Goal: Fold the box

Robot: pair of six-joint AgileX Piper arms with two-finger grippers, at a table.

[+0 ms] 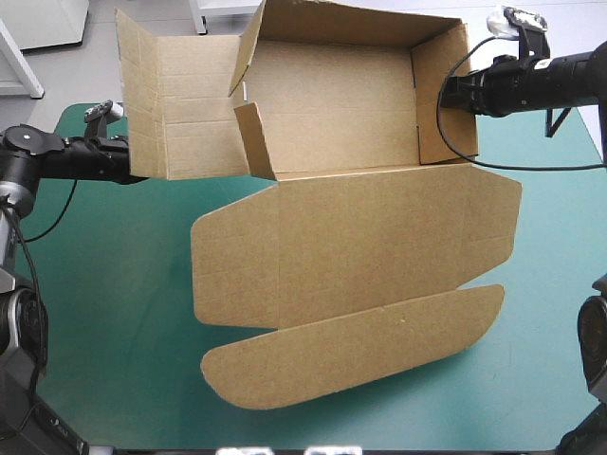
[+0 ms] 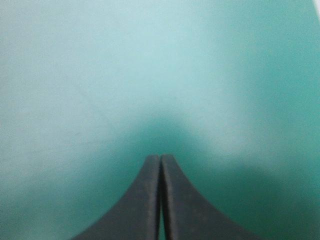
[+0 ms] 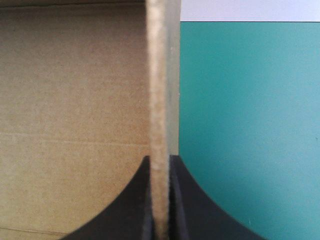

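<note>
Your right gripper (image 3: 160,164) has its fingers clamped on the box (image 1: 351,237) wall at upper right. Your left gripper (image 2: 160,158) has them together and empty, so the upper-left flap (image 1: 180,104) may flop outward.

Brown box (image 1: 351,237) on a teal-green cover (image 1: 123,313)

The box is one even brown across its walls, floor and flat lid, crossed by a faint pattern of straight score lines and darker creases. Its cut edge, seen in the right wrist view, is a lighter, speckled tan. The cover is plain teal-green, paler where light falls and darker in shadow. The fingers of the left gripper (image 2: 160,156) and the right gripper (image 3: 160,159) are matte black.
</note>
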